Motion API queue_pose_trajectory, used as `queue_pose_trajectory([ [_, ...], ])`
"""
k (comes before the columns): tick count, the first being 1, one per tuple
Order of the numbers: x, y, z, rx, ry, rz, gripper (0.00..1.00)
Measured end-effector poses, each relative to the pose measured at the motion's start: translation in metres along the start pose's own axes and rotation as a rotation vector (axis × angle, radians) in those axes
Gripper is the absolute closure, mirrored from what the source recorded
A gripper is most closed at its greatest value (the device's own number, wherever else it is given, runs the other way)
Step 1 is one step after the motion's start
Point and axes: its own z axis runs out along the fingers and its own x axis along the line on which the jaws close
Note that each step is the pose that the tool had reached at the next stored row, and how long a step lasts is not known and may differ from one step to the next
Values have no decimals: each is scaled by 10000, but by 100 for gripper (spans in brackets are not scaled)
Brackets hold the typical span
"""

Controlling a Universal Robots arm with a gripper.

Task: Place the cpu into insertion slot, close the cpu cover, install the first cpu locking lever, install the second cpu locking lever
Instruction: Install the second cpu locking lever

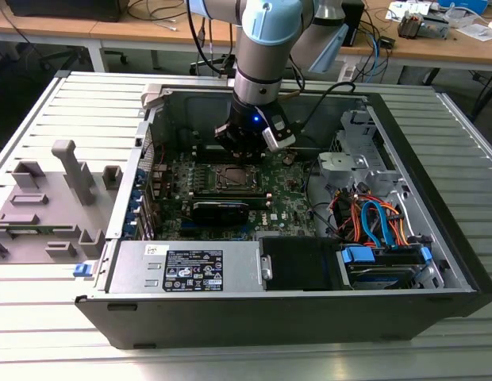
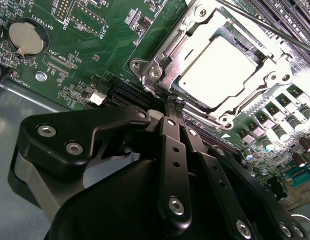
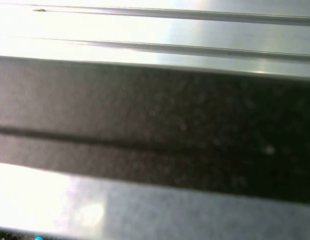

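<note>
The cpu (image 2: 217, 72) lies flat in the insertion slot (image 1: 236, 176) on the green board, its silver top shining bright. The cpu cover (image 2: 162, 62), a silver frame, lies down around the chip. A thin dark lever rod (image 2: 275, 31) runs along the far side of the socket. My gripper (image 2: 175, 102) has its two black fingers (image 2: 171, 150) pressed together, shut, with the tips right at the socket's edge beside the cover. In the exterior view my gripper (image 1: 244, 151) hangs inside the open case just above the socket.
A long black expansion card (image 1: 221, 210) lies close to the socket. A power supply (image 1: 186, 266) and drive bays with orange and blue cables (image 1: 373, 222) crowd the case. A grey fixture (image 1: 48, 198) stands at the exterior view's left. A coin battery (image 2: 26, 37) sits on the board.
</note>
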Motion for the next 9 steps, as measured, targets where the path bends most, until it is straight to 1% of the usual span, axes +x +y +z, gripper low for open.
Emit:
queue_pose_trajectory([
  [9,0,0,0,1,0,0,89],
])
